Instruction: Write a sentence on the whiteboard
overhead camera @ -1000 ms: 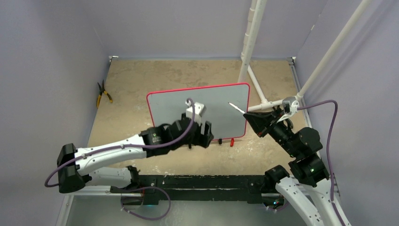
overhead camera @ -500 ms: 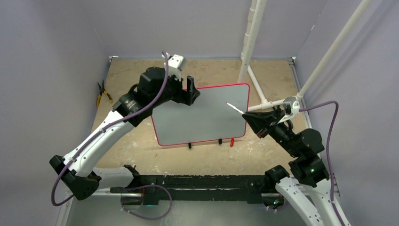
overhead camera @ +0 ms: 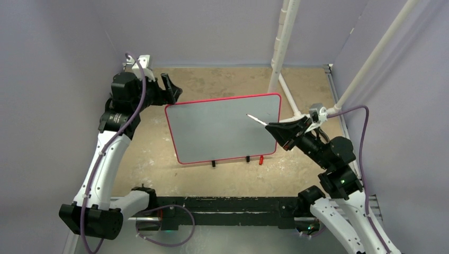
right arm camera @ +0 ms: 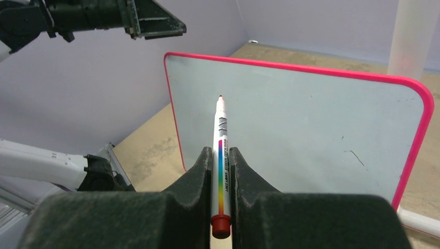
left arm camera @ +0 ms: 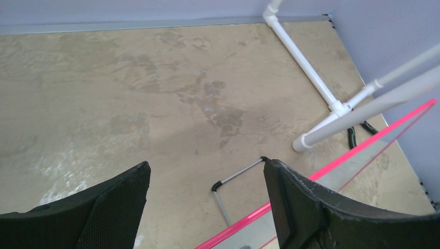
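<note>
The whiteboard (overhead camera: 222,129) stands upright on its black feet in the middle of the table, red rim all round. The sentence is out of view: the board's face (right arm camera: 301,119) shows only a few faint specks. My right gripper (overhead camera: 279,129) is shut on a white marker (right arm camera: 220,150) with a rainbow stripe. Its red tip (overhead camera: 249,115) points at the board's upper right area, close to the face. My left gripper (overhead camera: 170,90) hangs open and empty above the board's top left corner. In the left wrist view the left gripper (left arm camera: 206,168) looks down over the red rim (left arm camera: 321,174).
A white pipe frame (overhead camera: 280,47) rises behind the board's right side, its foot (left arm camera: 311,57) on the tabletop. A small red cap (overhead camera: 261,159) lies by the board's front right foot. The board's metal stand leg (left arm camera: 238,176) reaches out behind it. Purple walls close in three sides.
My left arm swung from in front of the board up and back to the far left corner, jaws widening a little. The right gripper edged left with the marker.
</note>
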Robot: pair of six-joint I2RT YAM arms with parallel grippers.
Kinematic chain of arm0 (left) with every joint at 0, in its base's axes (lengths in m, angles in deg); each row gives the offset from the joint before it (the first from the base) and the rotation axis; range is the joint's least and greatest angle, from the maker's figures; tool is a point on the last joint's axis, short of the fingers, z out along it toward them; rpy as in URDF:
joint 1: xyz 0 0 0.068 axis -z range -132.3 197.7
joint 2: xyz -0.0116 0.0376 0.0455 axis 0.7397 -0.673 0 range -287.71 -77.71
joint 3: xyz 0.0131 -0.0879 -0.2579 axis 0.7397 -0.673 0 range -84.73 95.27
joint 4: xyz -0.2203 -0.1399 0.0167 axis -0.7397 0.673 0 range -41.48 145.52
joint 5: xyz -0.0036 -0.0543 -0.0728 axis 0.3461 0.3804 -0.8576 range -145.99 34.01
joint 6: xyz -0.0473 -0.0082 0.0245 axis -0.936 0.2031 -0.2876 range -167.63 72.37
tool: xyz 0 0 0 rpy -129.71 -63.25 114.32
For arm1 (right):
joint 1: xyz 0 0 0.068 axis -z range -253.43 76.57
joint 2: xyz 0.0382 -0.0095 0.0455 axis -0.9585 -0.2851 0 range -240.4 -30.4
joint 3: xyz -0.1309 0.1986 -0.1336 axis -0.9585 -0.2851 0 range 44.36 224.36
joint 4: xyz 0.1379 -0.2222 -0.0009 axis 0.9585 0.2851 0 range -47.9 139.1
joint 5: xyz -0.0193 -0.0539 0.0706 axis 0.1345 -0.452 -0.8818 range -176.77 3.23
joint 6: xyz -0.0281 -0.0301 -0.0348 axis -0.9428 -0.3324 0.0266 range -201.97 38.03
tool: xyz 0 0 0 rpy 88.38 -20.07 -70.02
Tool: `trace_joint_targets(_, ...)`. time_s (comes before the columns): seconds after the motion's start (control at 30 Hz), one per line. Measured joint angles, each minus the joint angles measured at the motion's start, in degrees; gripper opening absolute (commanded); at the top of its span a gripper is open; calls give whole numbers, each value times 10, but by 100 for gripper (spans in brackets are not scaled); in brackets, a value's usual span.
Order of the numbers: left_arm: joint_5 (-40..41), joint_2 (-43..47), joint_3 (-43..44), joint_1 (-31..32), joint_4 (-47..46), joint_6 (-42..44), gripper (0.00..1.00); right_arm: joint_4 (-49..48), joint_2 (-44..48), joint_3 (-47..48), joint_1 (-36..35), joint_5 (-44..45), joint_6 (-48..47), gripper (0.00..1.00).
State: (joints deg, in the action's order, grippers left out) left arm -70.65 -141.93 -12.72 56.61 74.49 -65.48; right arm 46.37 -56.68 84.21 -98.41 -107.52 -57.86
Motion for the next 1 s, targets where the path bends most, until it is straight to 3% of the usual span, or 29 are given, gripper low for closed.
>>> trace_joint_targets(0.3, -2, 69, -120, -71, -48, -21, 80, -72, -55, -11, -7, 0, 20, 0)
trace_joint_targets(0.43, -5, 102, -167, -77, -88, -35, 80, -105, -90, -11, -54, 17, 24, 0)
trace_joint_targets(0.8, 0, 192, -266, -78, -193, -41, 79, -204, -245, -11, -349, 215, 9, 0)
trace_joint_targets(1.0, -10, 205, -289, -78, -229, -40, 71, -263, -337, 8, -452, 327, -15, 0)
